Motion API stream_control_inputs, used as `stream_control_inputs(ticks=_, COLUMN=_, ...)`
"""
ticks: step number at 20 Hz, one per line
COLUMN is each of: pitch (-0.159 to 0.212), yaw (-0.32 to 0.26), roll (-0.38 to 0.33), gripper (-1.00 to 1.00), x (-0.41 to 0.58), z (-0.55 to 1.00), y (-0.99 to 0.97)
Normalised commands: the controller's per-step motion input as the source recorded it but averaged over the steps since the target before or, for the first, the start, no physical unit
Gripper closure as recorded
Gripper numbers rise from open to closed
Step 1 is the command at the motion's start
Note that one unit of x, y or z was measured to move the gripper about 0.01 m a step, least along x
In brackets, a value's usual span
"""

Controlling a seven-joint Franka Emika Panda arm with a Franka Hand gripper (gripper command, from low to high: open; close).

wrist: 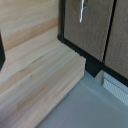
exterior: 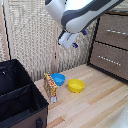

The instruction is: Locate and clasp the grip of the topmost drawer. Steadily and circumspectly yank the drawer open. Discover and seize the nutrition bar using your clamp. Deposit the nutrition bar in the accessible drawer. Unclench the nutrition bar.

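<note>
Bowls, blue (exterior: 58, 78) and yellow (exterior: 76, 85), beside upright nutrition bar (exterior: 49, 87).

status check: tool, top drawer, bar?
Tool up in the air, empty; open. Topmost drawer closed, handle untouched. Nutrition bar upright on the table by the blue bowl. Nothing in the way.
</note>
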Motion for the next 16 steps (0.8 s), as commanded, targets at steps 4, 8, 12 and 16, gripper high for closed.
stream_control_inputs(ticks=4, pitch=-0.140, yaw=0.187, roll=-0.208, gripper=-1.00, x=0.000, z=0.02, y=-0.16)
stream_control_inputs(ticks=8, pitch=-0.130, yaw=0.163, roll=-0.191, gripper=-1.00, x=0.000, z=0.02, y=-0.25)
stream_control_inputs(ticks=12, pitch=-0.016, yaw=0.020, roll=-0.248, gripper=-1.00, x=0.068, z=0.10, y=-0.55)
stream_control_inputs(ticks=16, pitch=0.026, yaw=-0.069, roll=-0.291, gripper=-1.00, x=0.238, z=0.13, y=-0.58)
